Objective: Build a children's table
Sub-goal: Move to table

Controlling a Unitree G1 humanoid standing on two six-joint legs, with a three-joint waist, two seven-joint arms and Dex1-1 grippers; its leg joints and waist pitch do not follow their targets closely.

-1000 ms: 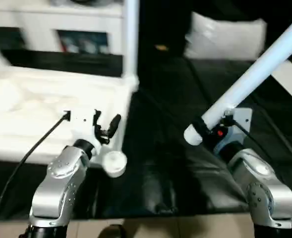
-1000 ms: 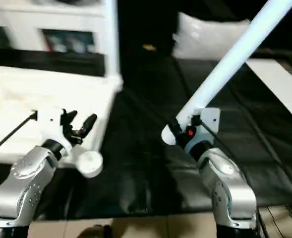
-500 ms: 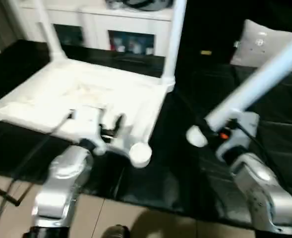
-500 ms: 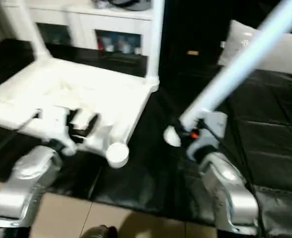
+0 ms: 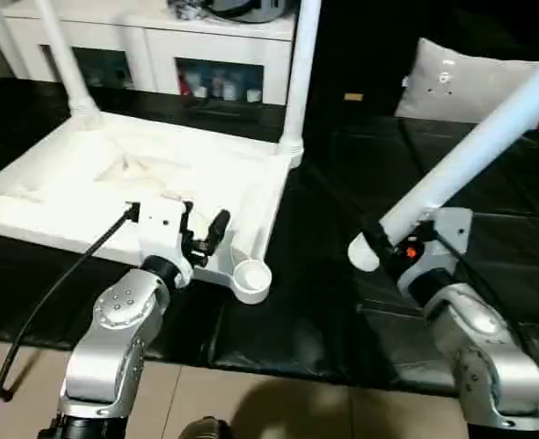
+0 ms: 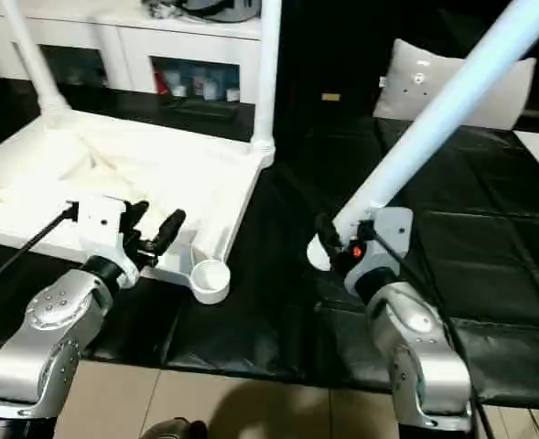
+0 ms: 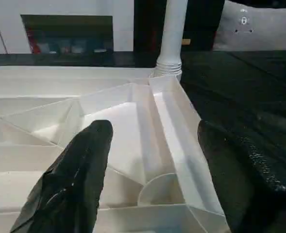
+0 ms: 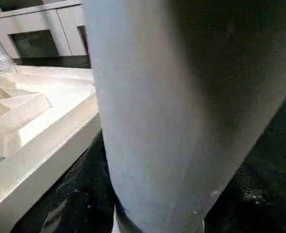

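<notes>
From my feed the tabletop [image 5: 113, 183] and held leg [image 5: 475, 151] look smooth matt white plastic; black mat [image 5: 342, 302] seems glossy, maybe vinyl.

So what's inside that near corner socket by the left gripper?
The near corner socket looks empty, with no leg in it. Its bottom is visible inside its rim.

Head stereo pair looking down, wrist cameras close, sharing tabletop [image 5: 159, 174]
</notes>
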